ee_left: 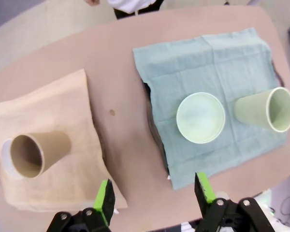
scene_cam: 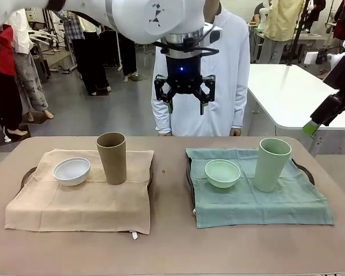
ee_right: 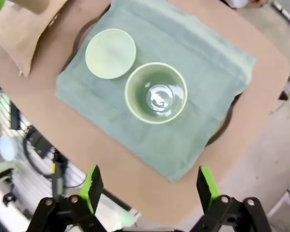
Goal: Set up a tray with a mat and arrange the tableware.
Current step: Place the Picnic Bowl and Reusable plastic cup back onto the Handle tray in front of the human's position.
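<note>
Two trays stand side by side, each under a cloth mat. On the beige mat (scene_cam: 80,195) sit a white bowl (scene_cam: 72,171) and a brown cup (scene_cam: 111,158). The teal mat (scene_cam: 259,198) carries a mint bowl (scene_cam: 222,173) and a mint cup (scene_cam: 271,164). High above the table's middle, my left gripper (scene_cam: 186,98) hangs open and empty, looking down on the brown cup (ee_left: 36,152) and mint bowl (ee_left: 200,117). My right gripper (ee_right: 150,188) is open and empty too, well above the mint cup (ee_right: 155,93).
Dark tray rims (scene_cam: 303,169) peek out from under the mats. A person in a white top (scene_cam: 230,69) stands at the far edge. A white table (scene_cam: 299,92) lies behind on the right. Bare tabletop (scene_cam: 172,241) runs between the trays and along the near edge.
</note>
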Controlling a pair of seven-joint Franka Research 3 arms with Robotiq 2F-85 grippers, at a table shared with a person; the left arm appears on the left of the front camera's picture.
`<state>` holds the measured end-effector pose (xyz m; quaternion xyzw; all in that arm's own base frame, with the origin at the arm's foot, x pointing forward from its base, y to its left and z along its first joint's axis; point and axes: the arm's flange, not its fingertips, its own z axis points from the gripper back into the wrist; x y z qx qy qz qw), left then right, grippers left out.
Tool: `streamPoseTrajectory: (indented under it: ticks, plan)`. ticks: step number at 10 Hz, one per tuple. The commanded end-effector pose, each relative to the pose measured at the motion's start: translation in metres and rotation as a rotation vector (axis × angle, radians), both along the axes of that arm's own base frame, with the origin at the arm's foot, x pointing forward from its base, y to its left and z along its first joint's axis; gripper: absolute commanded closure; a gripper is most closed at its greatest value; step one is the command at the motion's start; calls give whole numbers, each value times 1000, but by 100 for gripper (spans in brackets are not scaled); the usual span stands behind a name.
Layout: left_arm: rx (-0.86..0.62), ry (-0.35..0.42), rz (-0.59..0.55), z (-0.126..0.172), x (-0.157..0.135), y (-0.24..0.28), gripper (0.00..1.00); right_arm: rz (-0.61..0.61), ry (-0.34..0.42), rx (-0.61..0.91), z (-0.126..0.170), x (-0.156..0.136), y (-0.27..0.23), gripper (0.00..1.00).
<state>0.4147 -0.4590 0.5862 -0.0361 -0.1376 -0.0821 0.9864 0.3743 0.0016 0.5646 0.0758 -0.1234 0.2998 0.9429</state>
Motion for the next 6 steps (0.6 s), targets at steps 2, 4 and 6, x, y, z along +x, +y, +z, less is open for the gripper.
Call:
streamPoseTrajectory:
  ticks: [2, 4, 6]
  plan:
    - [26, -11, 72, 9, -3, 9, 13, -131, -12, -47, 38, -10, 26, 0]
    - [0, -1, 20, 7, -2, 4, 13, -41, -1, -16, 17, -8, 11, 0]
    - [0, -1, 20, 7, -2, 4, 13, -41, -1, -16, 17, -8, 11, 0]
